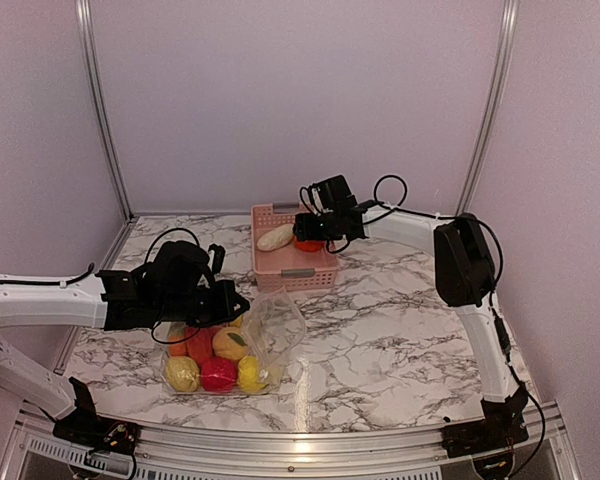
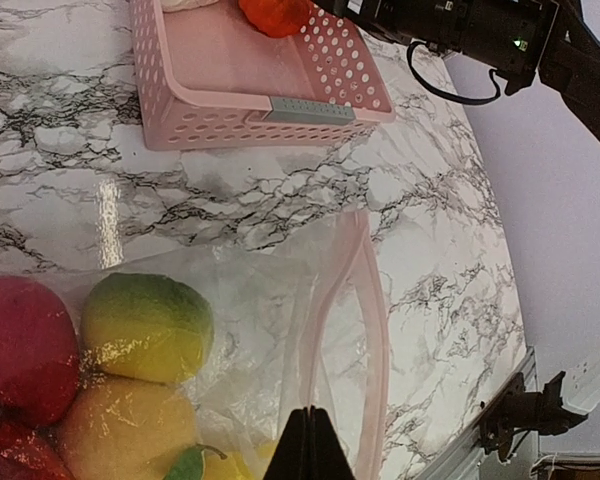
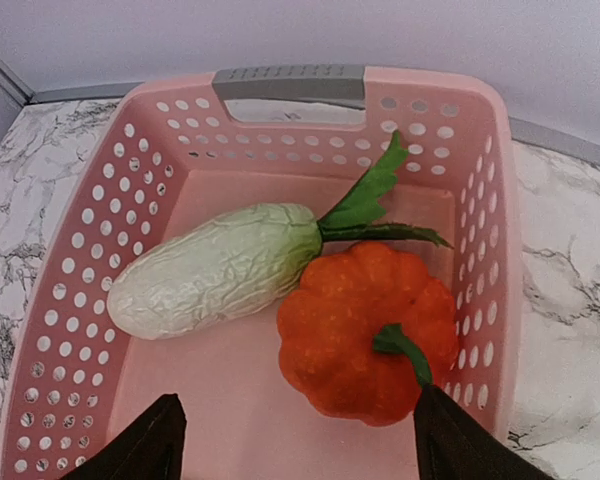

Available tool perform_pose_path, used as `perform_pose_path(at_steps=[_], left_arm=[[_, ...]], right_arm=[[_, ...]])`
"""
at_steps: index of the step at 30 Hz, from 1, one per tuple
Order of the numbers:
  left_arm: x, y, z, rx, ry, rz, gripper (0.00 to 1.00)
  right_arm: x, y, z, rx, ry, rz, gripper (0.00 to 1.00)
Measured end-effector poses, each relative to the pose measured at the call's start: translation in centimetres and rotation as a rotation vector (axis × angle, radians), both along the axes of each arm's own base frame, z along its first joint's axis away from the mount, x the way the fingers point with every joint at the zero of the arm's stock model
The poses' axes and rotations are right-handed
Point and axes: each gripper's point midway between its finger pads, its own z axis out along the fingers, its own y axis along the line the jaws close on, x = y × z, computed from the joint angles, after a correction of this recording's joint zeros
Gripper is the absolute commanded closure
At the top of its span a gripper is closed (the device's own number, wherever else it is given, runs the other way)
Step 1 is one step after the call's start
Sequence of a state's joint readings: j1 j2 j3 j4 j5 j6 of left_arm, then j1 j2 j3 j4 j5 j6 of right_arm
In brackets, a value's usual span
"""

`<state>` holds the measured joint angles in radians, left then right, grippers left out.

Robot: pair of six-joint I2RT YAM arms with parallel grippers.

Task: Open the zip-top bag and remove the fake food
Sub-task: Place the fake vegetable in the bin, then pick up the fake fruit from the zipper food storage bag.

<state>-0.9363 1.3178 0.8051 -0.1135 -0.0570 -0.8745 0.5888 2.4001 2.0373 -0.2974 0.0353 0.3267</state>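
Left gripper (image 2: 315, 445): nearest the lens, tips closed, apparently pinching bag film.
Zip-top bag (image 1: 278, 322): clear, crinkly, by the near table edge, mouth open along the pink zip strip (image 2: 375, 330). Fake food (image 1: 218, 372) inside is glossy and rounded.
Pink basket (image 3: 55, 300): perforated. It holds a wrinkled white radish (image 3: 215, 280) and a ribbed orange pumpkin (image 3: 365, 330).
Right gripper (image 3: 290, 445): wide, empty, above the basket.
I'd raise the pinch, enter the mouth, and grasp each fruit across its middle.

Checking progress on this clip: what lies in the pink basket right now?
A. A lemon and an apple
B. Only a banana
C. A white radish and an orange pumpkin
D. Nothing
C: the right wrist view shows the radish and the pumpkin lying side by side on the floor of the basket.
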Motion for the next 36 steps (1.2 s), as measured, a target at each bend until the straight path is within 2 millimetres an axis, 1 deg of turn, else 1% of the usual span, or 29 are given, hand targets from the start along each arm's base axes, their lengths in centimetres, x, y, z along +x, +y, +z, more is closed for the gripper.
perform_pose_path(at_steps=[5, 8, 10, 14, 17, 19, 22, 25, 31, 33, 36], left_arm=[[0.0, 0.0, -0.1, 0.003, 0.002, -0.001, 1.0], [0.0, 0.0, -0.1, 0.002, 0.002, -0.001, 1.0], [0.0, -0.1, -0.1, 0.002, 0.002, -0.001, 1.0], [0.0, -0.1, -0.1, -0.001, 0.0, -0.002, 1.0], [0.0, -0.2, 0.1, -0.007, -0.002, -0.004, 1.0], [0.0, -0.3, 0.1, -0.011, -0.003, -0.006, 1.0], [0.0, -0.5, 0.2, -0.018, -0.005, -0.01, 1.0], [0.0, -0.6, 0.2, -0.022, -0.004, -0.015, 1.0], [0.0, -0.9, 0.2, -0.031, -0.006, -0.022, 1.0], [0.1, -1.0, 0.4, -0.037, -0.01, -0.023, 1.0], [0.0, -1.2, 0.5, -0.044, -0.013, -0.027, 1.0]], right_arm=[[-0.4, -0.2, 0.0, -0.012, 0.008, 0.009, 0.22], [-1.5, -0.5, 0.9, -0.019, 0.01, 0.021, 0.22], [-2.5, -0.8, 2.3, -0.019, 0.003, 0.031, 0.22], [-4.6, -1.1, 6.4, -0.004, -0.046, 0.056, 0.25], [-7.1, -0.8, 9.3, 0.011, -0.083, 0.091, 0.29], [-9.3, -0.5, 10.5, 0.017, -0.095, 0.12, 0.33], [-12.4, -0.2, 11.2, 0.021, -0.094, 0.163, 0.36], [-15.2, 0.2, 11.4, 0.031, -0.081, 0.209, 0.39], [-19.5, 0.9, 12.1, 0.059, -0.063, 0.272, 0.49], [-21.1, 1.2, 11.9, 0.073, -0.05, 0.295, 0.5], [-23.7, 1.6, 11.0, 0.079, -0.014, 0.337, 0.52]])
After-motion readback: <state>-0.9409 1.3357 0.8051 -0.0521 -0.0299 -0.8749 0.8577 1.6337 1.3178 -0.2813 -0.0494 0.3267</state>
